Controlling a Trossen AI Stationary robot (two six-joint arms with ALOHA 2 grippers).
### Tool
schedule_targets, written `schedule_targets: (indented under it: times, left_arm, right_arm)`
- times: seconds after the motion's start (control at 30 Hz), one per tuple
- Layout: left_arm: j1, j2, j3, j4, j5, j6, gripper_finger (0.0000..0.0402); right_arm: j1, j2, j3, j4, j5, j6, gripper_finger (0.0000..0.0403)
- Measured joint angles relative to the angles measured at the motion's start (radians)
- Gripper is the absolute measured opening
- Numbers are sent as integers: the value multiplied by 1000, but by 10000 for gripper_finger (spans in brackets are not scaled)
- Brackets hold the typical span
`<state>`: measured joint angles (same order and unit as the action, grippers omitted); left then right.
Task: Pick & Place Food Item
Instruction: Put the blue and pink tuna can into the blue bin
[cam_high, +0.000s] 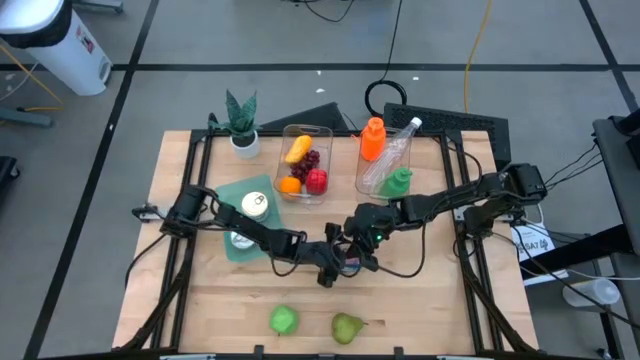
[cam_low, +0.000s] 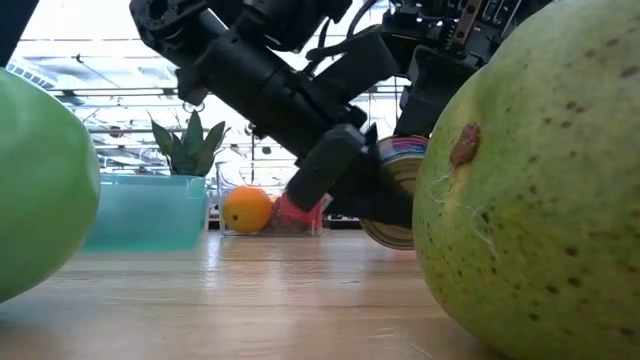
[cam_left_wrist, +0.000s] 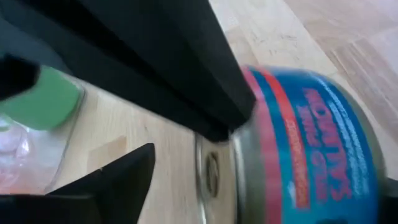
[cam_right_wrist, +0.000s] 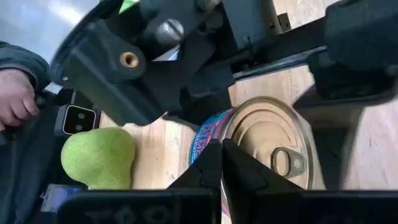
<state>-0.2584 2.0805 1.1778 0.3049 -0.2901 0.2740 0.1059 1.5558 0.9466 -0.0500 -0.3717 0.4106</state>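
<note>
The pale wooden surface (cam_high: 200, 290) carries a green apple (cam_high: 284, 320), a green pear (cam_high: 347, 327), a blue-labelled tin can (cam_right_wrist: 261, 152) on its side and a clear plastic fruit tub (cam_high: 306, 162).
</note>
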Motion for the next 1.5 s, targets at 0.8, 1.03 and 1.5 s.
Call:
schedule_targets:
  times: [0.8, 1.03, 1.5]
  left_arm:
    - [-157, -221, -4, -442, -374, -183, 177]
    - [-291, -464, -1, -966, -583, -630, 177]
    - [-357, -532, -3, -1742, -281, -1176, 177]
  right_arm:
    - [73, -185, 0, -79, 74, -293, 152]
    - [176, -402, -136, -67, 241, -524, 156]
    - [245, -881, -516, 280, 479, -528, 9]
